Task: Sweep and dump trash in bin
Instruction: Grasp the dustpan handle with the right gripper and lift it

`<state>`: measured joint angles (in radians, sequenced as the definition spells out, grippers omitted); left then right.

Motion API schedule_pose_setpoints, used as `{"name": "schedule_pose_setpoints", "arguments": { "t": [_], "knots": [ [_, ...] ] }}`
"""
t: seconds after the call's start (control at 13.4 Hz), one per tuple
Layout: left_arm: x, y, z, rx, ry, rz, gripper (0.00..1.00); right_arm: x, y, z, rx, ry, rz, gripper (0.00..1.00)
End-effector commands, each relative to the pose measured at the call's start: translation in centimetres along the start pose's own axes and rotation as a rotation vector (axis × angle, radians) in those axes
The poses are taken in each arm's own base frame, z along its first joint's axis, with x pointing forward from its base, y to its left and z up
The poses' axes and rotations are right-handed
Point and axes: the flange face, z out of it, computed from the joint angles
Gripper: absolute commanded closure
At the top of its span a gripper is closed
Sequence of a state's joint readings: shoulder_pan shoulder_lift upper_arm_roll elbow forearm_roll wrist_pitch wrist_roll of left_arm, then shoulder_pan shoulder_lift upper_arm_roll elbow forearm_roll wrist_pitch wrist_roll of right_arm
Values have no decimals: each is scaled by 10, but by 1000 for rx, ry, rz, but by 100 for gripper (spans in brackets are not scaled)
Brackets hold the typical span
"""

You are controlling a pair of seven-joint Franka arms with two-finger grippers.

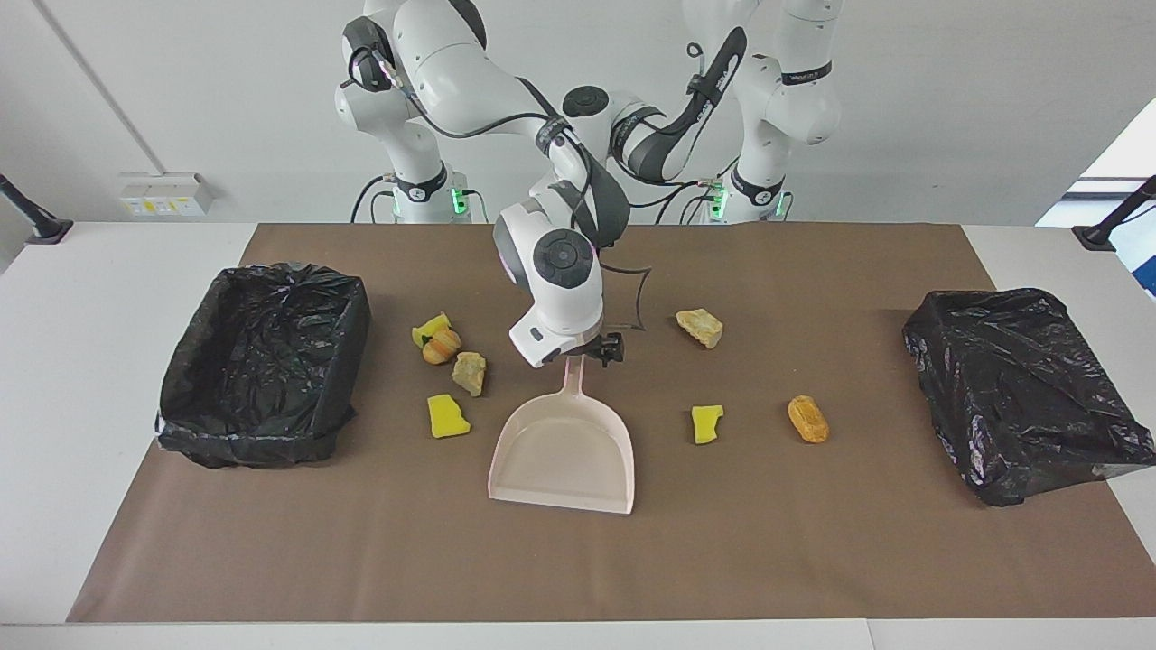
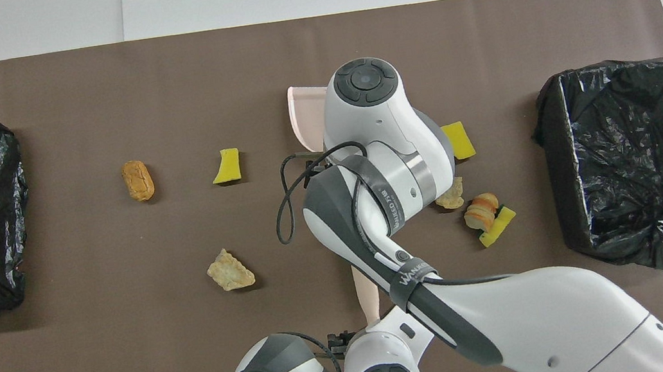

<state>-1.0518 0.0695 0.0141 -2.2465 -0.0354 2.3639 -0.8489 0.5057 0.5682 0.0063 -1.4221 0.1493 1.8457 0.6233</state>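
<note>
Right pincer (image 1: 578,357) over pink dustpan's handle.

One camera sits high across the desk (image 1: 135,271) from the robots and looks back at them, taking in the whole brown mat (image 1: 813,560) and both arm bases. The other hangs above the robots' own end, looking steeply down and forward, closer in. Both views share the mat and the pink dustpan (image 1: 564,456) at its middle; around that dustpan, everything appears half a turn reversed.
</note>
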Motion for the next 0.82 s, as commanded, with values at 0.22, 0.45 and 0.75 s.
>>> {"name": "schedule_pose_setpoints", "arguments": {
  "t": [0.22,0.45,0.75],
  "knots": [
    [9,2,-6,-6,7,-23,77,-8,10,5,21,-13,15,47],
    [8,0,-10,11,-10,-17,100,-8,9,3,30,-5,60,100],
    [19,-42,-42,90,-91,-54,100,-1,17,-10,39,5,56,100]
  ]
}}
